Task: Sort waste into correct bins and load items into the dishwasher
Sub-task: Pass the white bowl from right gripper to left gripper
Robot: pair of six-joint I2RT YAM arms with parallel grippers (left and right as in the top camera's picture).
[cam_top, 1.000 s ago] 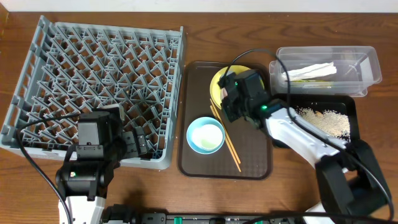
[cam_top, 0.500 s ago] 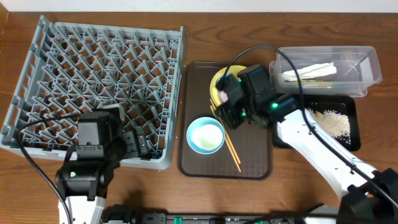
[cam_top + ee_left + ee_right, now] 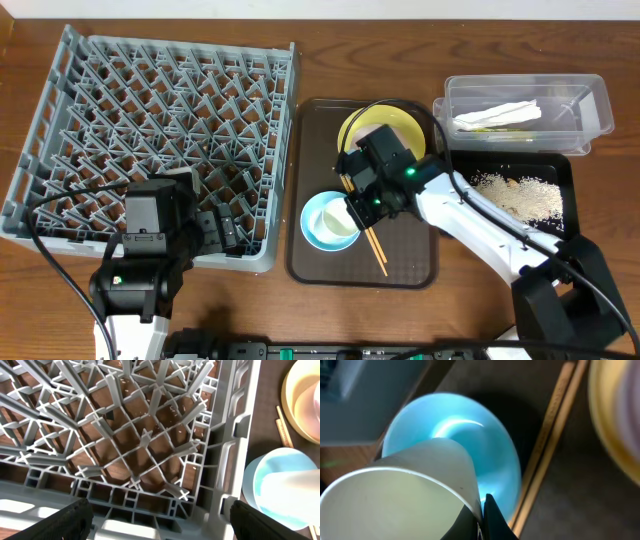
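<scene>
Found waste binned: napkin [image 3: 500,112] in clear tub [image 3: 592,92], crumbs [image 3: 520,192] in black tray [image 3: 566,168]. Noted dish rack [image 3: 170,60] bare, plate [image 3: 390,120] and chopsticks [image 3: 376,248] unloaded, right claw [image 3: 360,206] clenched on cream cup [image 3: 395,495] above blue bowl [image 3: 465,435], left claw [image 3: 160,520] spread.

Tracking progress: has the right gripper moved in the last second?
Yes. Holding the cream cup, the right gripper has shifted from over the yellow plate down the brown tray to the blue bowl.
</scene>
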